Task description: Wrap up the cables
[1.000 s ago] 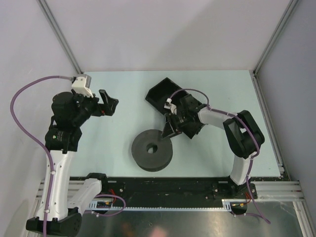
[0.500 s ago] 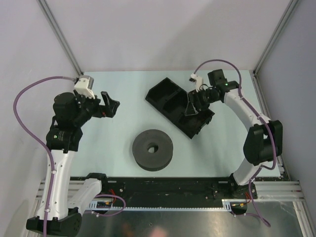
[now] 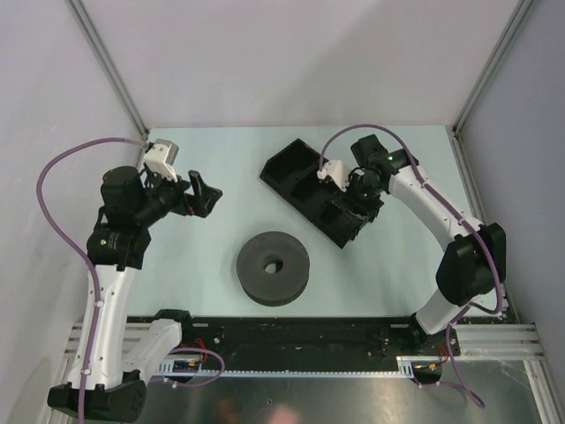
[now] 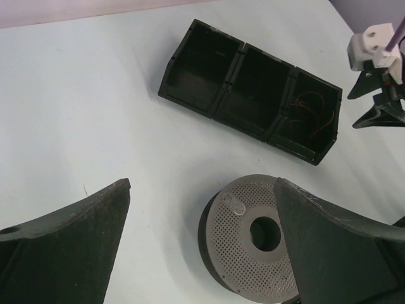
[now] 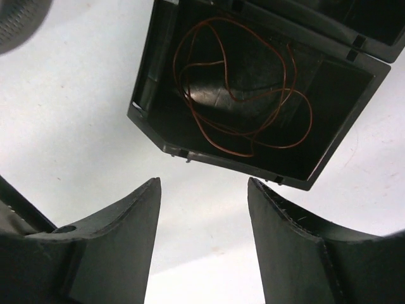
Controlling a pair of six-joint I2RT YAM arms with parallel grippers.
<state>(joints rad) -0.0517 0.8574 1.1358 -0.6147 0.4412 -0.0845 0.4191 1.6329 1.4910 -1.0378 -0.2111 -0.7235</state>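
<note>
The cable is a thin reddish-brown wire (image 5: pixel 240 82) lying in loose loops in the end compartment of a black three-part tray (image 3: pixel 281 168); it also shows in the left wrist view (image 4: pixel 310 117). My right gripper (image 5: pixel 204 183) is open and empty, hovering just beside that compartment (image 3: pixel 351 205), and it shows in the left wrist view (image 4: pixel 354 111). My left gripper (image 4: pixel 202 187) is open and empty, held above the table at the left (image 3: pixel 205 194). The dark grey flanged spool (image 3: pixel 272 268) lies flat near the front; nothing is wound on it.
The spool's perforated face (image 4: pixel 253 234) lies to the front right of the left fingers. The tray (image 4: pixel 229 77) has two other compartments that look empty. Grey walls enclose the table on three sides. The black rail (image 3: pixel 300 336) runs along the near edge.
My right arm swung from the spool's edge to the right, over the tray's end compartment. My left gripper shifted slightly to the right.
</note>
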